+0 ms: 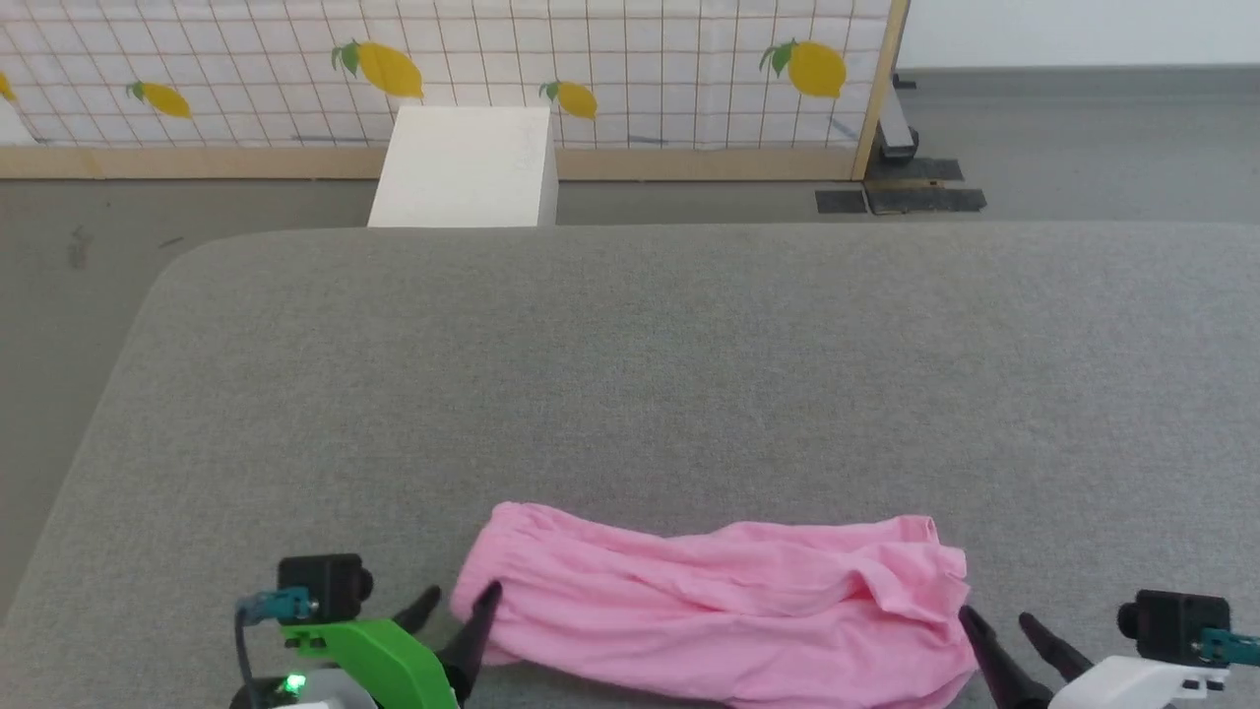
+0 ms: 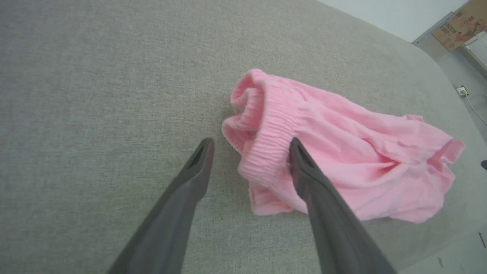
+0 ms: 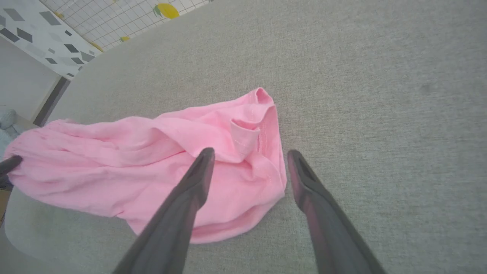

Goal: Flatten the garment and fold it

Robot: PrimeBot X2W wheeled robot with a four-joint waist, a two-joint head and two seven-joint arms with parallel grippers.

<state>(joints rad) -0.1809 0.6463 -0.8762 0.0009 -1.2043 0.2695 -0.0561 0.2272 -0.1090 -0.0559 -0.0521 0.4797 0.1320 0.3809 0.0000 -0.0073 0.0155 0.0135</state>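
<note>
Down at the near edge, both tools are spread wide and holding nothing. The left gripper (image 1: 459, 597) straddles the gathered waistband (image 2: 266, 133), one finger lying over the ribbing. The right gripper (image 1: 994, 615) brackets the hemmed end (image 3: 266, 125). Between them lies the garment (image 1: 709, 591), a rumpled pink roll, its long axis running straight across from left to right. So each arm has its own end close by, and neither is better placed. My read: the next grab takes the right end alone to spread it away from the robot. Beyond is open grey cushion (image 1: 630, 374), then a white box (image 1: 463, 167) and the lemon-print screen (image 1: 591, 69)
</note>
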